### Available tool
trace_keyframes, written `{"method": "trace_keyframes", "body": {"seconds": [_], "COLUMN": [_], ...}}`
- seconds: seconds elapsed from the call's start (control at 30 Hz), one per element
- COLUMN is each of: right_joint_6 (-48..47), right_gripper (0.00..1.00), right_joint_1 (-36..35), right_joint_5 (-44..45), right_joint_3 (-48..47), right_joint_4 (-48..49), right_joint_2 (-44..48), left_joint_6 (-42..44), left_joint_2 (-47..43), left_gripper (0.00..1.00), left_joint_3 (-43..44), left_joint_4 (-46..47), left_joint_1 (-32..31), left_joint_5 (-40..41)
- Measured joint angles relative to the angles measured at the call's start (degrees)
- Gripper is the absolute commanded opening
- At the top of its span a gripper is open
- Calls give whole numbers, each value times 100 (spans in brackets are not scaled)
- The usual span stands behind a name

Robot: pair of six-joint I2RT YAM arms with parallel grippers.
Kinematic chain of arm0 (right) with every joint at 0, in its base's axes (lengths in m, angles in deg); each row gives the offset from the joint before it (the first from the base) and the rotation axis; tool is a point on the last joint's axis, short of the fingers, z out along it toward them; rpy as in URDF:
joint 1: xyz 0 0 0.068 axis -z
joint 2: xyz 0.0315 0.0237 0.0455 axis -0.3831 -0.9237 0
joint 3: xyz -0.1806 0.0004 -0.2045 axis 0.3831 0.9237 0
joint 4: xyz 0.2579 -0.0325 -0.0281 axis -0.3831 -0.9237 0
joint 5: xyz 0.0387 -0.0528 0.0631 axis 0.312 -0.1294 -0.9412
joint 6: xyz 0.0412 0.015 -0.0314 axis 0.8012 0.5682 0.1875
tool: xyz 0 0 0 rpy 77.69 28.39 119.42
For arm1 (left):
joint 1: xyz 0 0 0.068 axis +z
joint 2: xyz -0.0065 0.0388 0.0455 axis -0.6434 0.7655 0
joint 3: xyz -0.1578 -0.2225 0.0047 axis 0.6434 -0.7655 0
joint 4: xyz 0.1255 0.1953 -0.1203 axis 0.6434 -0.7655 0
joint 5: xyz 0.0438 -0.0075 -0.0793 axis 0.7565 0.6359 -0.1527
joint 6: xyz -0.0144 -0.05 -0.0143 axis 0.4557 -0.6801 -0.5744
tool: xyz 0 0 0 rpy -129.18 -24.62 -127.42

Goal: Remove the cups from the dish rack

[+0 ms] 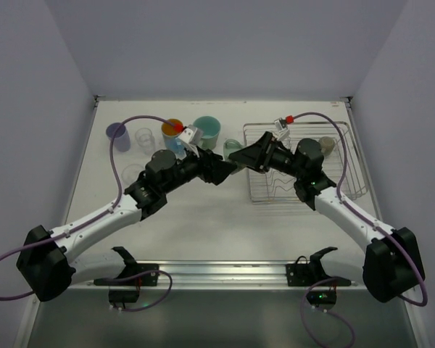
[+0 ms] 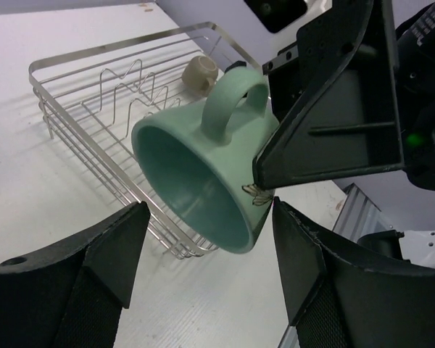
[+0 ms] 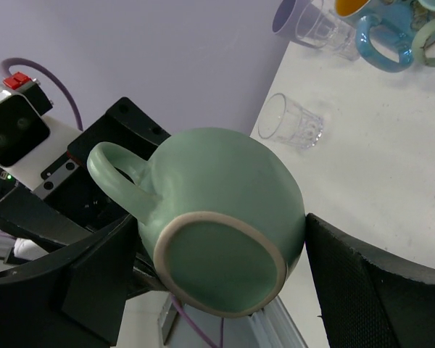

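My right gripper (image 3: 221, 221) is shut on a pale green mug (image 3: 225, 210) and holds it tilted in the air, left of the dish rack (image 1: 348, 181). The mug (image 2: 203, 174) points its mouth at my left gripper (image 2: 210, 206), which is open with a finger on each side of the rim. In the top view the two grippers meet at the mug (image 1: 232, 148). A small olive-brown cup (image 1: 326, 145) sits in the rack's far corner. A lavender cup (image 1: 117, 135), clear glass (image 1: 144, 138), blue cup with orange inside (image 1: 172, 133) and teal cup (image 1: 206, 130) stand on the table.
A second clear glass (image 3: 293, 123) stands alone on the table nearer the left arm. The rack's zigzag dividers (image 2: 130, 90) stand behind the mug. Walls close the table at the back and sides.
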Motion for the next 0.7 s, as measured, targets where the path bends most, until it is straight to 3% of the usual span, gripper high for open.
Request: {"method": "trace_keyframes", "body": {"seconds": [0.17,0.4,0.47,0.5,0.63,0.7], "right_joint_6": [138,442,599,684,1056,1108], "right_gripper": [30,30,33,48,89,98], "right_joint_1": [-68,-120,-142,-151,-92,-175], "right_joint_5": [-94,-179,-219,-232,-234,-267], "right_joint_3": [63,109,120,131,208,219], "right_joint_4": [195,765,1027,1141,1475,1602], "right_joint_2": [-162,-450,-549,-621,-772,-769], "left_joint_6": [-9,-173,-140,-131,-4,22], "left_joint_2": [101,129,127,111,-17,-87], "left_gripper": [54,0,0,0,0,0], "left_joint_3": [22,28,28,26,11,11], "left_joint_4": [212,387,404,391,192,9], "left_joint_1": [0,-24,-4,0,72,24], "left_joint_5": [-98,-302,-221,-177,184,295]}}
